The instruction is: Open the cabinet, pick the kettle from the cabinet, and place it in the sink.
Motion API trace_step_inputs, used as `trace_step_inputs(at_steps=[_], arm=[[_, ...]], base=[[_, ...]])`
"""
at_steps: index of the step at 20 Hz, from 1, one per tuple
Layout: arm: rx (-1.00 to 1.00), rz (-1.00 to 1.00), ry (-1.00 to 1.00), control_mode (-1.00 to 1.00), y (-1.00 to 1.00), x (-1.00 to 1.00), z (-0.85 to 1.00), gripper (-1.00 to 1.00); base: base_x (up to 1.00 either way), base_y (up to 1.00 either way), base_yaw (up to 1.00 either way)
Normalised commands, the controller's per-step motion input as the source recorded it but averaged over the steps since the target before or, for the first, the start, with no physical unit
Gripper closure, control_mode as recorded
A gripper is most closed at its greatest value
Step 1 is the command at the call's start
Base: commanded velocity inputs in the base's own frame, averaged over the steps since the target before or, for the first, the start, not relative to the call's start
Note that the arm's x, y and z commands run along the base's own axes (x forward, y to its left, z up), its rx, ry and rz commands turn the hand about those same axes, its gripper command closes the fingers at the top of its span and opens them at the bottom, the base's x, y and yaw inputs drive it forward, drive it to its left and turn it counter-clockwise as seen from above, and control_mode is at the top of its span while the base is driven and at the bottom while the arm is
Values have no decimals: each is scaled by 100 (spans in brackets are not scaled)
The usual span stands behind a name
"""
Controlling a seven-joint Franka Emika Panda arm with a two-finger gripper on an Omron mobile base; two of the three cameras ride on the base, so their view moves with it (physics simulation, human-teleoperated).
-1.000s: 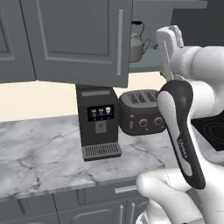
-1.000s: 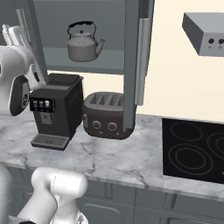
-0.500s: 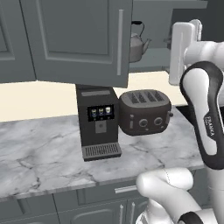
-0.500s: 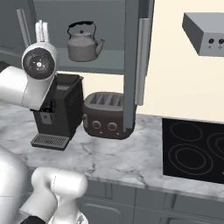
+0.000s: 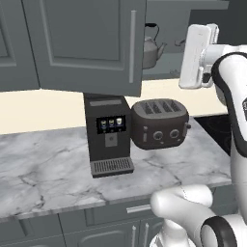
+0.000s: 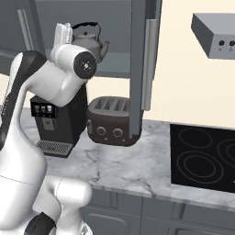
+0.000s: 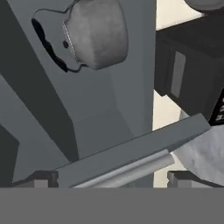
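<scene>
This is a home kitchen. A grey marble counter [image 5: 43,159] carries a black coffee machine [image 5: 108,135] and a dark brown four-slot toaster [image 5: 159,123] side by side, with grey base drawers [image 5: 96,219] below. A dark grey wall cabinet [image 5: 87,43] hangs above, a door open on a kettle [image 6: 89,41] on its shelf. A black glass stovetop [image 6: 202,158] is set in the counter under a grey range hood [image 6: 213,34].

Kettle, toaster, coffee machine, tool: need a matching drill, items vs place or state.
Items:
1. kettle
2. toaster
3. coffee machine
4. tool

Place or state:
A. on the counter, right of the black machine
B. open, holding nothing
C. on the shelf inside the cabinet
D. under the swung-open cabinet door

Pairs: 1-C, 2-A, 3-D, 4-B
</scene>
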Motion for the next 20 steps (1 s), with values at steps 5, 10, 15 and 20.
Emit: trace_step_inputs(at_steps=[5,10,15,20], arm=[[1,28,0,-100,1,38,0,-100],[-1,29,0,-100,17,28,-1,-100],[-4,16,-1,-100,27,20,0,-100],[-2,8,0,-100,29,14,0,-100]], base=[[0,0,0],[0,0,0],[0,0,0],[0,0,0]])
